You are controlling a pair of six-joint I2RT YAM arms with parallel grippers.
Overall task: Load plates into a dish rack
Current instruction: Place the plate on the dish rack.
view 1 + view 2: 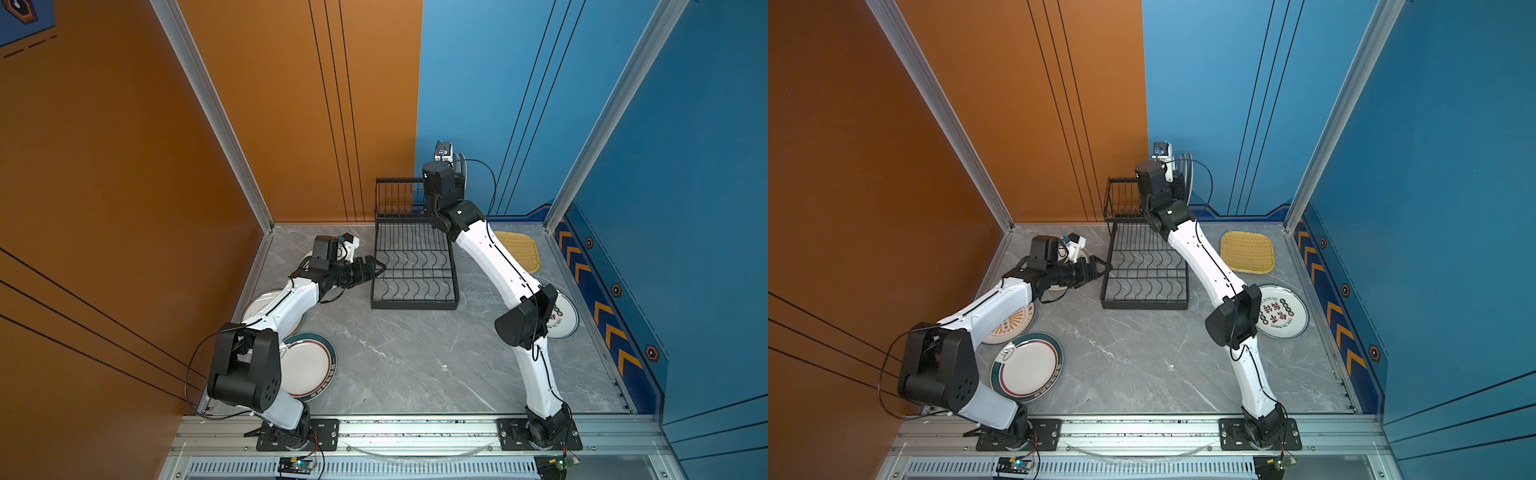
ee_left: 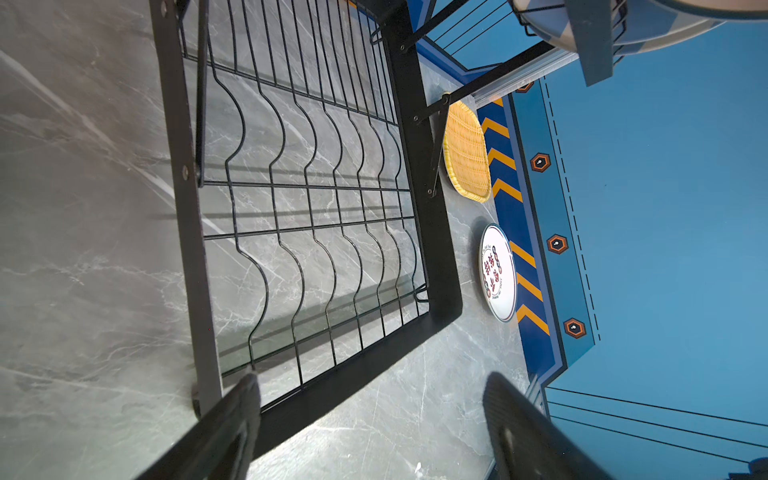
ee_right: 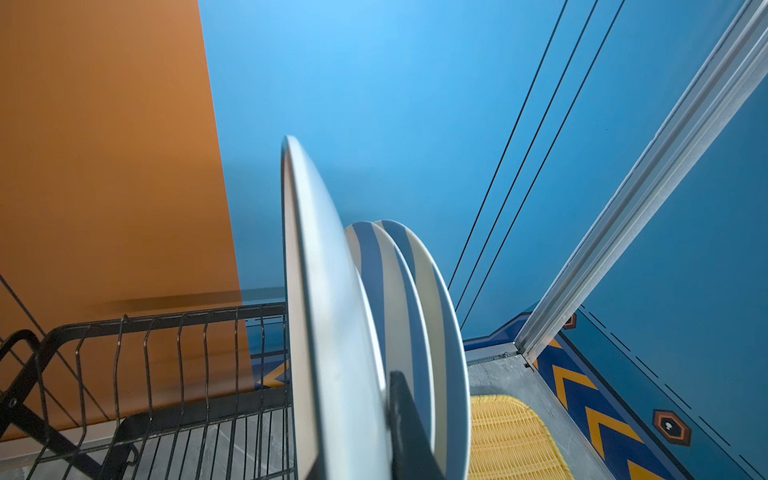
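Observation:
The black wire dish rack [image 1: 415,266] [image 1: 1144,270] stands at the back middle of the table. My right gripper [image 3: 365,399] is shut on a pale, dark-rimmed plate [image 3: 324,291] [image 1: 462,170], held on edge over the right end of the raised rear tier. Two blue-and-white striped plates [image 3: 374,266] [image 3: 428,282] stand upright just to the right of it. My left gripper [image 1: 380,268] [image 2: 372,386] is open and empty, low beside the left frame of the rack's lower tier [image 2: 432,208].
On the table to the right of the rack lie a yellow woven tray [image 1: 1248,251] [image 2: 465,153] and a white plate with red characters [image 1: 1283,311]. A green-rimmed plate [image 1: 1027,365] and an orange sunburst plate [image 1: 1013,326] lie under the left arm.

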